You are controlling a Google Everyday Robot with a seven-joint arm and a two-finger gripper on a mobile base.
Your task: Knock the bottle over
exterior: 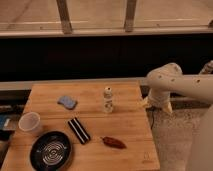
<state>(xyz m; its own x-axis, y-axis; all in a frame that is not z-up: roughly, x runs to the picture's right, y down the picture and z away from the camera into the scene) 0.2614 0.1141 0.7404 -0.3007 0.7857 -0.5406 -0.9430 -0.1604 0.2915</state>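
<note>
The bottle [108, 99] is small and clear with a white cap and a pale label band. It stands upright near the middle of the wooden table [130, 127], toward the back. My gripper [146, 103] is at the end of the white arm [175, 85], just off the table's right edge, to the right of the bottle and apart from it.
A blue sponge [67, 102] lies left of the bottle. A translucent white cup [30, 123] stands at the left edge. A black striped bar [79, 130], a black round plate [50, 150] and a red chili-like thing [114, 143] lie at the front. A dark wall runs behind the table.
</note>
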